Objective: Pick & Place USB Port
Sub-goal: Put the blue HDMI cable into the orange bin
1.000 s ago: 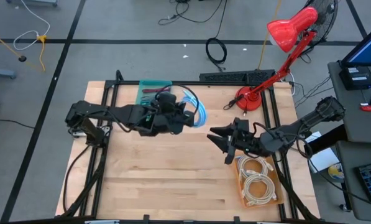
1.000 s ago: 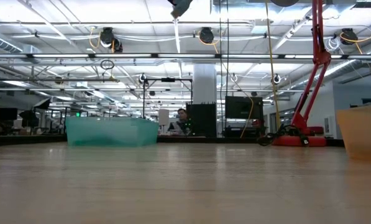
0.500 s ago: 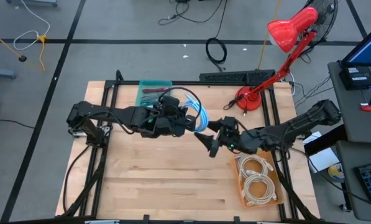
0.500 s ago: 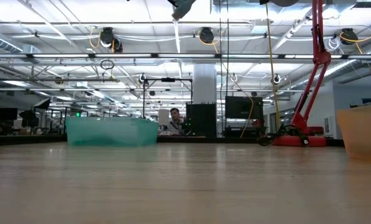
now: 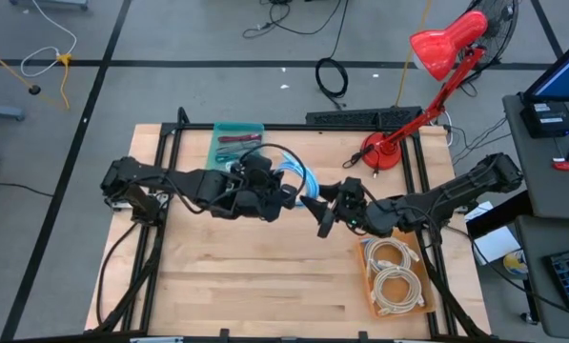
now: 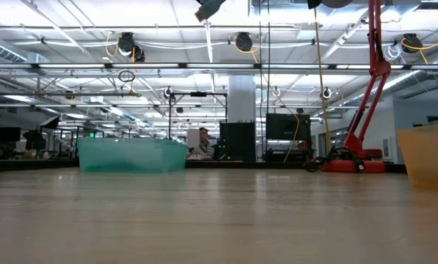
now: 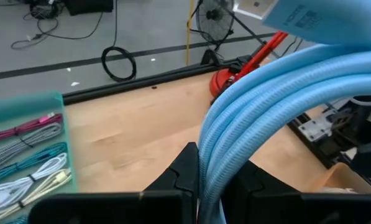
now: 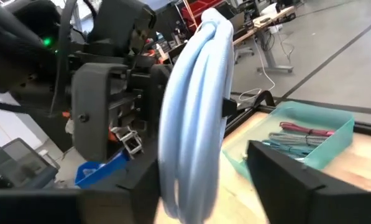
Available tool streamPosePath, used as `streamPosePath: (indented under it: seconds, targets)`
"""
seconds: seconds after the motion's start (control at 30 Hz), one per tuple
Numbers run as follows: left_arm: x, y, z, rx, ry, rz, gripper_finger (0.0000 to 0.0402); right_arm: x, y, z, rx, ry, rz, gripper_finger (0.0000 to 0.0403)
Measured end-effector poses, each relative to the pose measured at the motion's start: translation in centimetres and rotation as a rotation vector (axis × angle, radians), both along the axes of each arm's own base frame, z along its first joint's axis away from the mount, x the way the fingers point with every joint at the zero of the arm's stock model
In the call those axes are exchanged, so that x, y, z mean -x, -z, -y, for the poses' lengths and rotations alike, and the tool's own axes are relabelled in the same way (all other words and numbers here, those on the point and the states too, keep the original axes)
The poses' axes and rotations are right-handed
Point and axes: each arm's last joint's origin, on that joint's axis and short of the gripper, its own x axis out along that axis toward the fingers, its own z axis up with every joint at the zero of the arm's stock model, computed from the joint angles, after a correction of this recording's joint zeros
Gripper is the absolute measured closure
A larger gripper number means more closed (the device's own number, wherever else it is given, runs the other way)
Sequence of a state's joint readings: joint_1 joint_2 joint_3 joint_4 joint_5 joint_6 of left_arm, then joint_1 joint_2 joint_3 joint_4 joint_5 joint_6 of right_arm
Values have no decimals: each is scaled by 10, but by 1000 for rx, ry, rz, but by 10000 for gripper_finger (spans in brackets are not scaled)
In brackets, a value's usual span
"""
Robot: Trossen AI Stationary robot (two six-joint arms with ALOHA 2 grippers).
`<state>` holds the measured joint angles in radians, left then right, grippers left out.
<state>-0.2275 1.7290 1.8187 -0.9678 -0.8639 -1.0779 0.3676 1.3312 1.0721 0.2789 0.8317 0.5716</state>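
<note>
The right claw [image 5: 324, 215] has closed in beside the red lamp [image 5: 435, 71], fingers spread around the blue cable coil [image 5: 303, 181] that the left claw [image 5: 286, 193] grips, so a handover looks imminent

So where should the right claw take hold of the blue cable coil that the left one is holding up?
Probably the free end of the blue cable coil, opposite the left claw, which clamps the other end. The strands run bundled side by side, so the right claw, fingers spread either side, should close across the whole bundle, approaching from its own side.
</note>
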Motion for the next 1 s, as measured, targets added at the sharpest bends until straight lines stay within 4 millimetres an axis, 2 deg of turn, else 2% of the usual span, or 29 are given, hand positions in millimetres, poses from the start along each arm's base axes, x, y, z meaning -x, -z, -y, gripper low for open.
streamPosePath:
  seconds: [0.1, 0.2, 0.27, 0.33, 0.47, 0.7, 0.87, 1.0]
  targets:
    - [1, -1, 8, 4, 19, 13, 366, 0, 1, 0, -23, 1, -1, 263]
    - [0, -3, 20, 9, 55, 47, 366, 2, 1, 0, -29, -25, -15, 354]
    - [0, -5, 28, 2, 80, 67, 366, 4, -1, 0, -29, -52, -14, 385]
    - [1, -6, 34, -3, 103, 77, 363, 7, -2, 1, -42, -50, -19, 387]
    - [6, -8, 48, 5, 149, 83, 326, 16, -2, 5, -45, -41, -71, 391]
    - [17, -9, 79, 21, 231, 98, 313, 46, -7, 16, -217, -50, -117, 392]
    - [24, -10, 92, -16, 238, 109, 311, 64, -20, 15, -384, -306, -109, 392]
    - [26, -10, 96, -42, 267, 87, 310, 80, -27, 4, -576, -533, -123, 392]
